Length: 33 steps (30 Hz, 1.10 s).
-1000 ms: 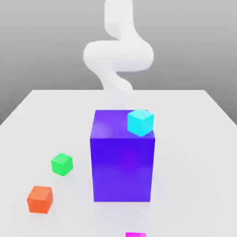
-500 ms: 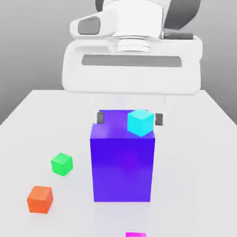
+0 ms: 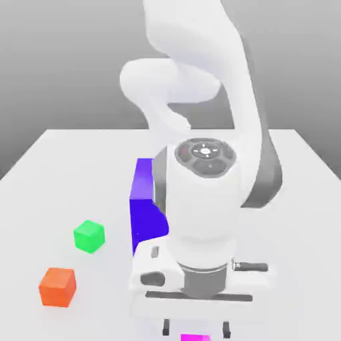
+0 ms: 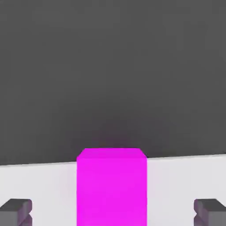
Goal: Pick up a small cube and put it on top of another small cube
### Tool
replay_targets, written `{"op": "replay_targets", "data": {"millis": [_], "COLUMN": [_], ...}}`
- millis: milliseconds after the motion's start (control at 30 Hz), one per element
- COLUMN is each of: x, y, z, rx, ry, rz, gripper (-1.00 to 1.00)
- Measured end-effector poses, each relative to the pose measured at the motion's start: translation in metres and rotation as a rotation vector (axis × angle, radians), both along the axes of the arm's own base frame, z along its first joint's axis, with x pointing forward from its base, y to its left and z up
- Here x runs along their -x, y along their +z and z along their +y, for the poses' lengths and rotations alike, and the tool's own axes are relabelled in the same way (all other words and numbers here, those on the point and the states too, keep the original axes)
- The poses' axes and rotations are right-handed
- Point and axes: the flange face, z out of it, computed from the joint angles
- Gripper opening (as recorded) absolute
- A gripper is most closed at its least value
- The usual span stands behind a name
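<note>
Straddling small cube (image 4: pixel 111 185) — gripper (image 4: pixel 112 212) wide.

We see a simulated test scene, not a real room: flat grey backdrop w/o walls or furniture, a plain white table (image 3: pixel 60 173), and untextured coloured blocks, e.g. a green cube (image 3: pixel 88 236) and an orange cube (image 3: pixel 57 287).

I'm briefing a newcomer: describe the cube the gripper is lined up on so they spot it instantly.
Start at the white table and follow the robot arm down to its open gripper. Between its fingers sits the small magenta-pink cube, unlike the green cube and orange cube lying apart.
</note>
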Motion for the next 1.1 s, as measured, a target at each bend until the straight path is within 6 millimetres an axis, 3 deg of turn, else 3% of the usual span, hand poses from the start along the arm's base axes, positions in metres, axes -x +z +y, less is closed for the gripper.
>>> {"op": "replay_targets", "data": {"millis": [33,267,400,467,533,700,767,833,967,1100], "x": [0.001,0.001,0.001,0.003,0.016,0.076,0.11,0.144,0.206,0.266], "y": [-0.013,-0.015,0.032,0.047,0.06,0.091,0.101,0.107,0.112,0.105], "z": [0.0,0.0,0.0,-0.021,-0.057,-0.149,-0.191,-0.217,-0.238,-0.244], "rx": [0.0,0.0,0.0,0.025,0.063,0.134,0.145,0.145,0.116,0.052], "ry": [0.0,0.0,0.0,0.006,0.005,-0.012,-0.049,-0.064,-0.048,-0.039], "rz": [0.001,0.001,0.002,0.01,0.013,0.026,0.035,0.043,0.047,0.036], "gripper": [-1.0,-1.0,-1.0,-1.0,-1.0,-1.0,-1.0,-1.0,-1.0,-1.0]}}
